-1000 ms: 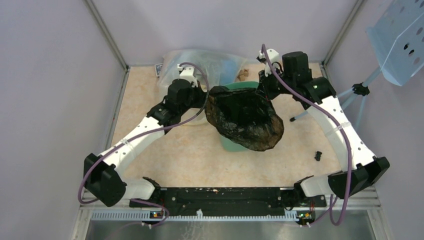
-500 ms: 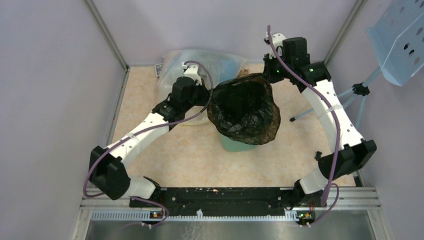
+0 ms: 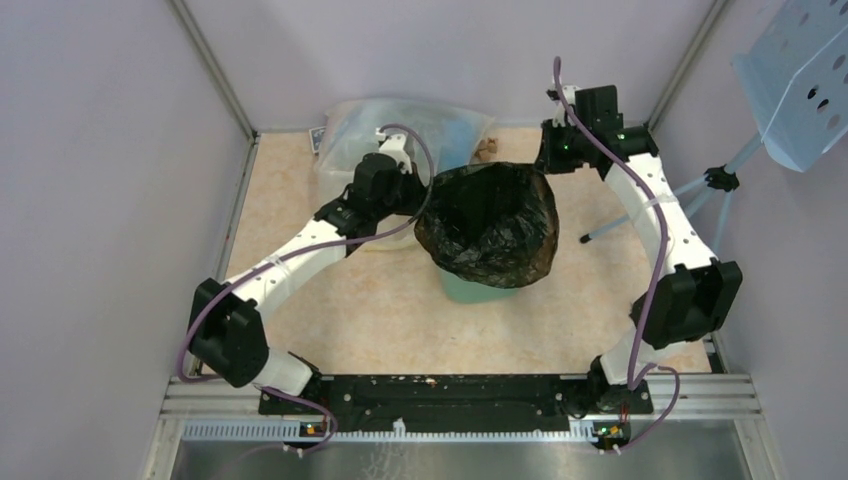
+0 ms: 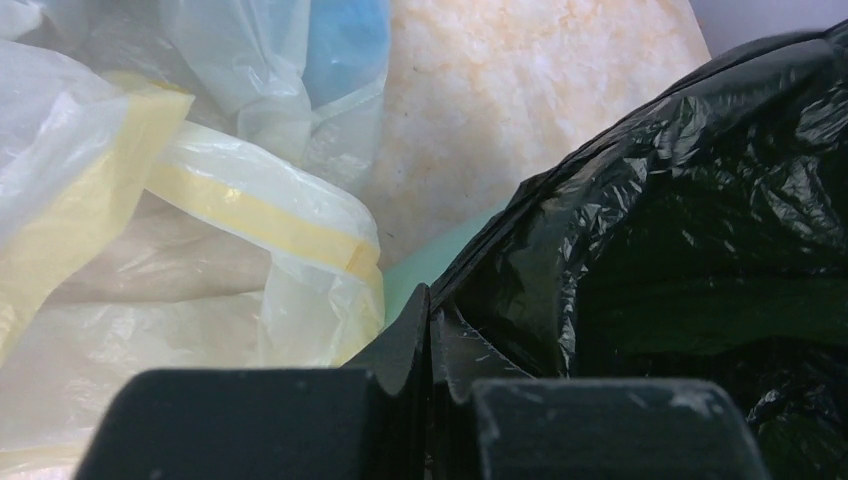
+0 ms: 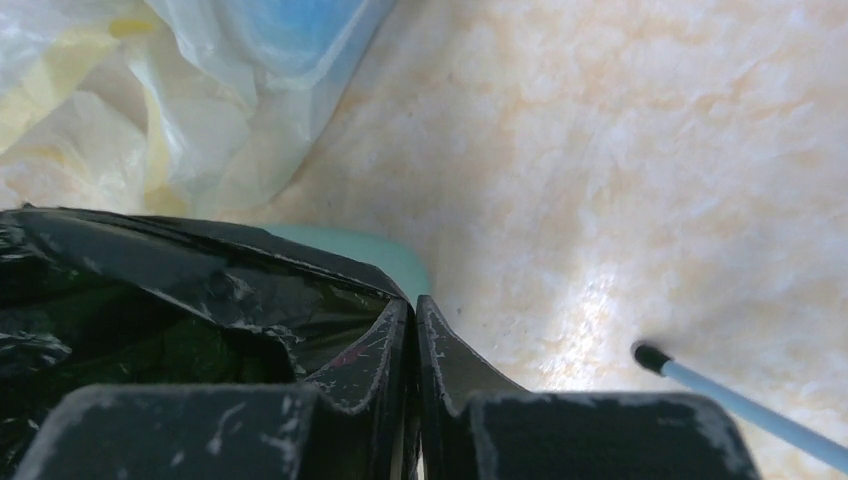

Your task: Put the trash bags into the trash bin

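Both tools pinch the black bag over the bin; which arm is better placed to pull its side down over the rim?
Right, probably. The right tool pinches the black trash bag just above the mint-green bin, with bare table beyond. The left tool is crowded by the clear bag.

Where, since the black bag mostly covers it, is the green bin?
In the top view the trash bin stands mid-table under the black trash bag draped over its mouth, right of the clear bag.

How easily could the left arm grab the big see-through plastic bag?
Probably not yet: the clear plastic bag lies right beside the left gripper, but its jaws are shut on the crinkly black trash bag.
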Robot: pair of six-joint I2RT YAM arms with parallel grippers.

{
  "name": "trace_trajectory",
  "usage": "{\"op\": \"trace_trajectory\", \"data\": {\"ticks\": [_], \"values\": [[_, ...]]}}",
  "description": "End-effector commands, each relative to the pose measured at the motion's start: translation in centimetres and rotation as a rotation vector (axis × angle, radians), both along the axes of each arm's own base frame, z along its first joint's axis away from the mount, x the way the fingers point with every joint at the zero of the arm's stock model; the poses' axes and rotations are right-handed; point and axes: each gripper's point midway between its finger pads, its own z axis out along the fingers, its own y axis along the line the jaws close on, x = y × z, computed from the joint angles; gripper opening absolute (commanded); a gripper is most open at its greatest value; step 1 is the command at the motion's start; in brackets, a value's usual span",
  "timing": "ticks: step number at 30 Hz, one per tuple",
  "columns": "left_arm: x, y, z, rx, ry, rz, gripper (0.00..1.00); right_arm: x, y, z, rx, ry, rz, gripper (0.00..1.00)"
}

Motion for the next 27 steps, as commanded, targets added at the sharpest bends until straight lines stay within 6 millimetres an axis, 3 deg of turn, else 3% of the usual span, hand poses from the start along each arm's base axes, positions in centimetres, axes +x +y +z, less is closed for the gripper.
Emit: {"op": "trace_trajectory", "data": {"ticks": [1, 7, 10, 14, 16, 20, 27], "values": [[-0.3, -0.5, -0.2, -0.04, 0.027, -0.027, 0.03, -0.5, 0.4, -1.2, 0.1, 0.032, -0.002, 0.08], [-1.3, -0.9, -1.3, -0.06, 0.083, -0.051, 0.06, -1.2, 1.1, -2.3, 0.166, 0.063, -0.004, 0.2], [-1.4, 0.3, -1.3, -0.036, 0.094, 0.008, 0.08, -1.2, -0.5, -1.0, 0.156, 0.031, -0.082, 0.26], [-2.0, 2.7, -0.9, -0.038, 0.093, 0.12, 0.09, -1.8, -4.1, 2.2, 0.195, -0.05, -0.206, 0.35], [-2.8, 3.3, -0.2, -0.065, 0.073, 0.138, 0.13, -2.8, -5.3, 3.8, 0.212, -0.101, -0.238, 0.43], [-3.7, 3.8, 0.9, -0.109, 0.05, 0.135, 0.2, -6.1, -5.3, 5.9, 0.226, -0.153, -0.212, 0.51], [-5.1, 4.3, 0.8, -0.135, 0.099, 0.135, 0.23, -12.8, -3.8, 5.1, 0.377, -0.158, -0.2, 0.54]]}}
